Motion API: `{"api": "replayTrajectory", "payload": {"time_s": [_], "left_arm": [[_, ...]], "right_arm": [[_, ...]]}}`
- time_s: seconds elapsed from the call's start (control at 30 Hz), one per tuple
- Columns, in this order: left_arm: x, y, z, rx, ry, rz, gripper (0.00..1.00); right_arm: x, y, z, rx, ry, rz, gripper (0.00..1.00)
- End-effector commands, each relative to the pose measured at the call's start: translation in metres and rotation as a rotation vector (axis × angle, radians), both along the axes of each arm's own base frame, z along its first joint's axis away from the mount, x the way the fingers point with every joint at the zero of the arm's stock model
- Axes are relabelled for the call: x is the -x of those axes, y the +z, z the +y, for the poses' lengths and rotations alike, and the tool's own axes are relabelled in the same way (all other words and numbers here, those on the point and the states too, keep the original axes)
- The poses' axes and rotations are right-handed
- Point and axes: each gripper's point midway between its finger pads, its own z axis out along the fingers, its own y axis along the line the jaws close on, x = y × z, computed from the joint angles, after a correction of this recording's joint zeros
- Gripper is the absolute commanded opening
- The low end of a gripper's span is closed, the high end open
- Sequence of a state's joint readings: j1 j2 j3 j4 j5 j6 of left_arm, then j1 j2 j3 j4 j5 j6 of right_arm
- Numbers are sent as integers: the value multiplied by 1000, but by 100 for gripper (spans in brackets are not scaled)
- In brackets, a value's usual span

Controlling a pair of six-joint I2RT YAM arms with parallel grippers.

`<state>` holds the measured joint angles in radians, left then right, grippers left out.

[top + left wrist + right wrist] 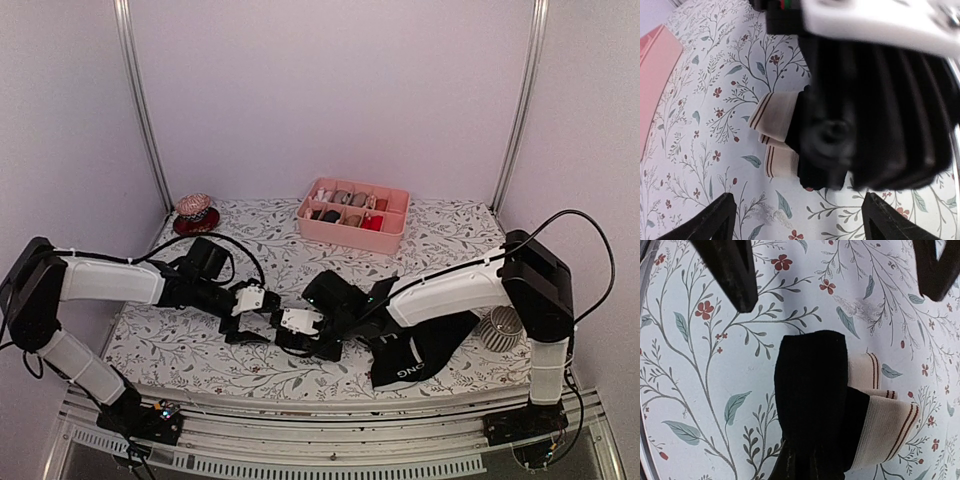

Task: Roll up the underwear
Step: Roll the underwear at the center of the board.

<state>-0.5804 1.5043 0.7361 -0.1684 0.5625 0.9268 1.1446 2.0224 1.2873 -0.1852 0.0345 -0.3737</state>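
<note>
The underwear with the wide beige waistband [881, 426] lies as a black roll [812, 385] on the flowered tablecloth. My right gripper [807, 465] is shut on the near end of that roll. In the left wrist view the same beige waistband [777, 117] shows beside the right gripper's black body [870, 130], which hides most of the roll. My left gripper [800, 220] stands open just short of it, with nothing between its fingers [730, 275]. The second underwear [412, 358], black with white letters, lies flat under the right arm. From above, both grippers [262, 322] [292, 340] meet at the table's front middle.
A pink divided tray [392, 192] with small fabric bundles stands at the back centre. A red dish with a pink object [194, 212] sits at the back left. A ribbed silver object [497, 325] lies by the right arm's base. The table's metal front edge runs close in front of the grippers.
</note>
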Motion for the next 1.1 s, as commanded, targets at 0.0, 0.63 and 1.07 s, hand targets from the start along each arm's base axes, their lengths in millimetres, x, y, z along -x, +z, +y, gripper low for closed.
{"api": "replayTrajectory", "payload": {"time_s": [0.0,0.63,1.07], "left_arm": [[-14,10,-1,51,-12,-197,86],[31,-13,-21,36,-101,-550,62],[47,-37,-28,-21,-168,-539,61]], "right_arm": [[25,-17,-11,35,-3,311,7],[28,15,-1,-108,-74,825,7],[15,-12,-8,-54,-167,802,7]]}}
